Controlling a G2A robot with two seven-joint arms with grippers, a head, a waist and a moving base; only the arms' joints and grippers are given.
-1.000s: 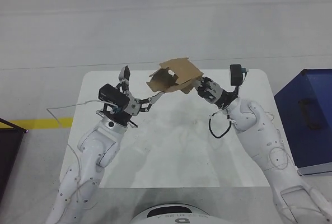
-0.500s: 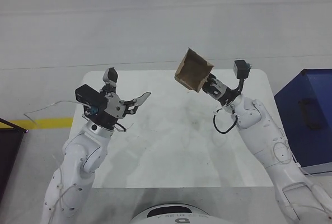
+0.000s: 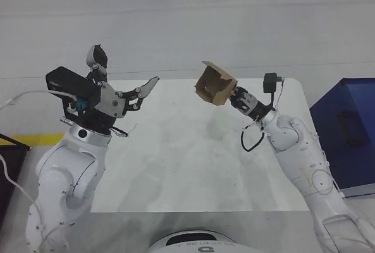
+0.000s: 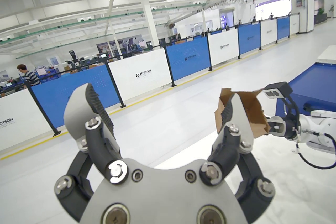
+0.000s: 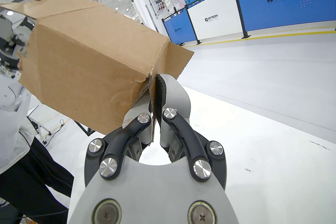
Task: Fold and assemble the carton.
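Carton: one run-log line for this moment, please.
carton: held aloft | right gripper: shut on carton edge | left gripper: open, empty, apart from carton

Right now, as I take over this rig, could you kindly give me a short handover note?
The left hand is open and empty, raised near the far left corner of the white table, apart from the brown cardboard carton.
The right hand is shut on one edge of the carton and holds it in the air above the table's far edge.
Done: the carton's body is opened into a box shape.
Left: flaps stand loose and one end looks open. They need folding shut, probably with the left hand's help.
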